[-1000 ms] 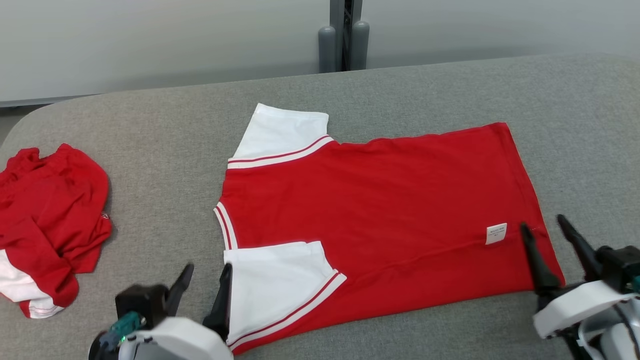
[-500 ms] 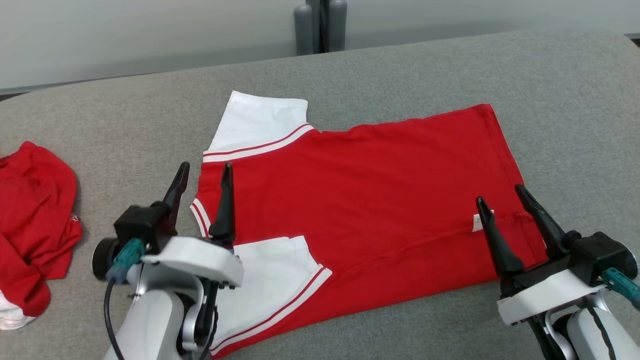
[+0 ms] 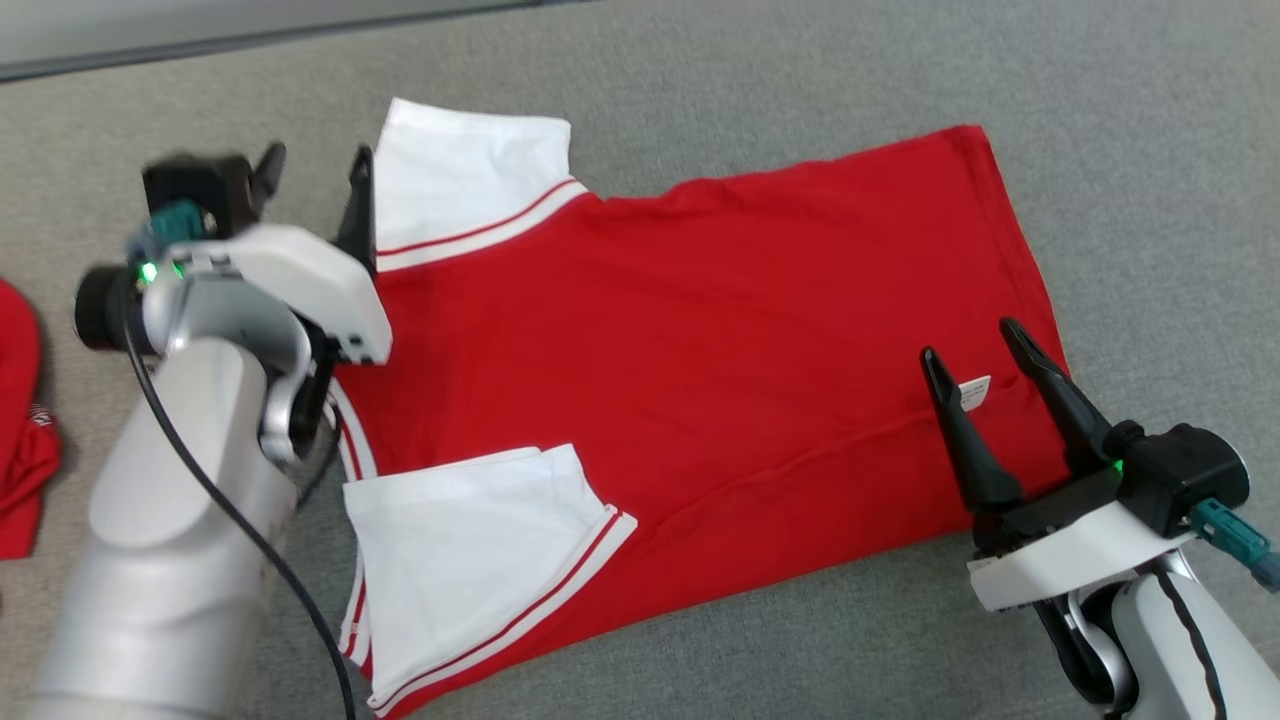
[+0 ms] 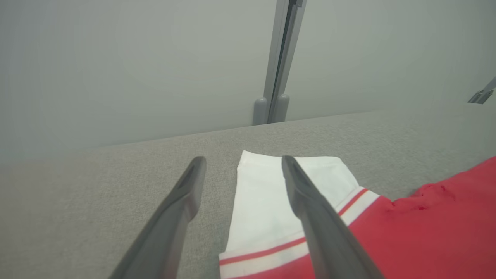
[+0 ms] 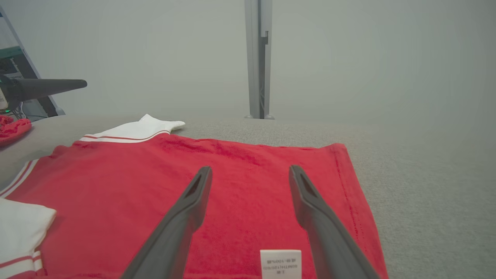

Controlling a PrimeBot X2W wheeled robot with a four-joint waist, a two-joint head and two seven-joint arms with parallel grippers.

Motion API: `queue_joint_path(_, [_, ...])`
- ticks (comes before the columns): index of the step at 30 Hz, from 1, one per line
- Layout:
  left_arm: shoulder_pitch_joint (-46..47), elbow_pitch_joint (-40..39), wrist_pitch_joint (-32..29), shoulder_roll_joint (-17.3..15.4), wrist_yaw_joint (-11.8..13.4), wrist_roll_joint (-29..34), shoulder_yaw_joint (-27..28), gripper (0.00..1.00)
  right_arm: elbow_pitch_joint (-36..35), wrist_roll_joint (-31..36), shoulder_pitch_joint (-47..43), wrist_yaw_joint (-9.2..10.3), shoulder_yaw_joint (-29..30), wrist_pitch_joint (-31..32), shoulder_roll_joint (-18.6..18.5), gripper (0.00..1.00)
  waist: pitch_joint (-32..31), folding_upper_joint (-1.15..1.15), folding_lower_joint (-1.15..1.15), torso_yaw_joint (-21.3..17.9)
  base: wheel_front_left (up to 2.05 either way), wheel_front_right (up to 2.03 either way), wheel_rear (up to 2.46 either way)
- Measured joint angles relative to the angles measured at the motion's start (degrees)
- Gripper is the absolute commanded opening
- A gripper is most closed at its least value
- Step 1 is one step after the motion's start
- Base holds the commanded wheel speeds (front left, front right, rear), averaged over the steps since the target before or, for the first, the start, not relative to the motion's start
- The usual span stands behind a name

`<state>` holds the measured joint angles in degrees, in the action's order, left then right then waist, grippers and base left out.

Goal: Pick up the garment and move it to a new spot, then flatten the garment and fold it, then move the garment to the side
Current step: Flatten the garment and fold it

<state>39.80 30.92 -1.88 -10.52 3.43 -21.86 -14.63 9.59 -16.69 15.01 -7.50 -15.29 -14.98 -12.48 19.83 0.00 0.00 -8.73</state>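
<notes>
Garment (image 3: 700, 330): flat mid-worktop (image 3: 1150, 150), near sleeve (image 3: 460, 540) folded in over red body, far sleeve (image 3: 470, 170) out, likely next for folding
Left fingers (image 3: 358, 200): spread, empty, straddling far sleeve's outer edge, probably to pinch it
Right fingers (image 3: 962, 430): spread, empty, above hem end, either side of white label (image 3: 974, 392), likely to grip there
Around: second red cloth (image 3: 20, 450) far left, well apart; no obstruction to either reach

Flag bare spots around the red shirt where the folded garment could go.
Free: grey surface right of the red shirt, beyond the right hand; also the strip past the shirt's far edge. Crowded: the left side, where the left hand and arm stand by the far white sleeve, with a second red garment at the edge.
</notes>
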Motion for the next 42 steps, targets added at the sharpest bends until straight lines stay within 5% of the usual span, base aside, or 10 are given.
queue_joint_path(14, [22.48, 23.50, -5.64, 0.48, -4.57, 0.80, -3.18, 1.00, -1.36, -0.55, 7.21, 0.00, -0.34, 0.00, -0.70, 1.00, 10.14, 0.00, 0.00, -4.12, 0.00, 0.00, 0.00])
queue_joint_path(31, [32.67, 36.43, -7.65, -1.22, -2.37, 2.33, -4.65, 0.98, -1.02, -0.62, 7.30, 0.00, -1.94, 0.00, -0.27, 1.00, 13.74, 0.00, 0.00, -7.71, 0.00, 0.00, 0.00])
queue_joint_path(33, [33.43, 37.32, -8.35, -0.85, -2.96, 2.16, -4.82, 0.49, -1.02, -0.48, 7.31, 0.00, -1.66, 0.00, -0.31, 1.00, 13.72, 0.00, 0.00, -7.85, 0.00, 0.00, 0.00])
queue_joint_path(34, [33.53, 37.58, -8.61, -0.77, -3.28, 2.16, -5.04, 0.16, -1.04, -0.47, 7.32, 0.00, -1.49, 0.00, -0.30, 1.00, 13.66, 0.00, 0.00, -7.84, 0.00, 0.00, 0.00])
queue_joint_path(35, [33.54, 37.77, -8.62, -0.51, -3.43, 2.20, -5.38, 0.00, -1.07, -0.38, 7.32, 0.00, -1.34, 0.00, -0.31, 1.00, 13.57, 0.00, 0.00, -7.80, 0.00, 0.00, 0.00])
queue_joint_path(42, [33.34, 38.68, -6.95, 1.43, -3.69, 2.69, -6.97, 0.00, -1.14, 0.11, 7.42, 0.00, -0.47, 0.00, -0.33, 1.00, 12.47, 0.00, 0.00, -6.91, 0.00, 0.00, 0.00])
